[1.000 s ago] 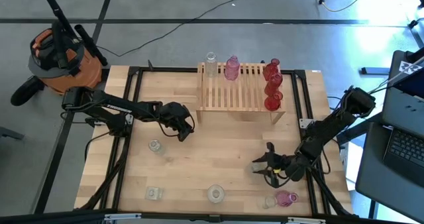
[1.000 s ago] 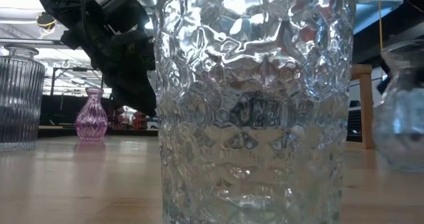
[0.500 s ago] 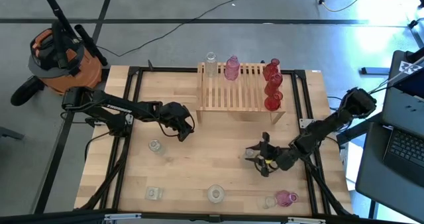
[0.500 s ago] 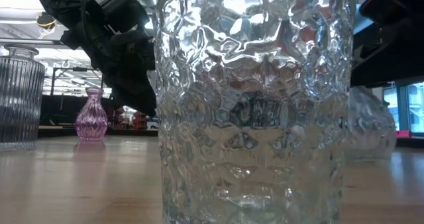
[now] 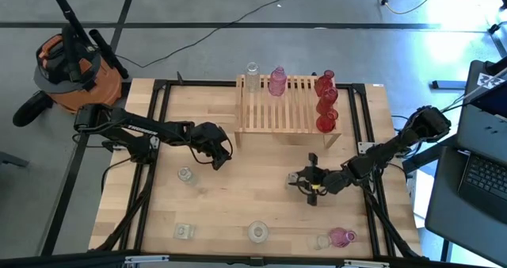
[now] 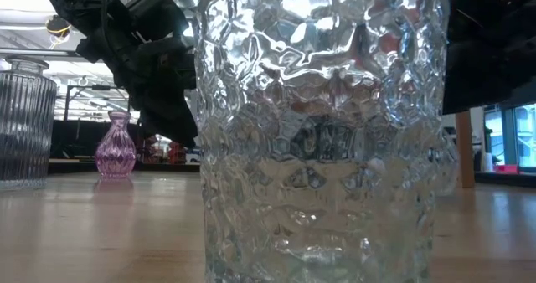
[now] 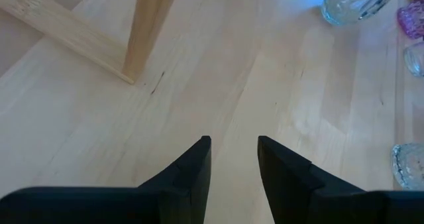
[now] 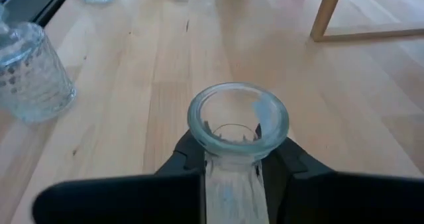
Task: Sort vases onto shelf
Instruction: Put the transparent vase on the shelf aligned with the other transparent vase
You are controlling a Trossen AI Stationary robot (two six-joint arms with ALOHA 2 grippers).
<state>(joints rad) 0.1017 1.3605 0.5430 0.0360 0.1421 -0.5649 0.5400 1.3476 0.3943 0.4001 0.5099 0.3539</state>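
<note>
Over the worktop (image 5: 238, 197), high view: right pincer (image 5: 303, 181) sits right of centre, just near of the shelf (image 5: 287, 105), which already carries a clear bottle (image 5: 252, 74), a pink vase (image 5: 277, 81) and red vases (image 5: 325, 101) along its right edge. Left pincer (image 5: 215, 153) hovers left of the shelf.

Low view: a dimpled clear glass vase (image 6: 322, 132) fills the near foreground; a small pink vase (image 6: 115, 146) stands far left. No writing readable.

Left wrist view: left pincer (image 7: 233, 159) parted, nothing between the fingers, above bare wood beside a shelf leg (image 7: 147, 32).

Right wrist view: right pincer (image 8: 237, 159) clamped on the neck of a clear glass vase (image 8: 238, 121), mouth facing the camera. Judgement: carry it level, lift clear of the slats, set it beside the clear bottle, release only once seated. No labels or brands visible.
</note>
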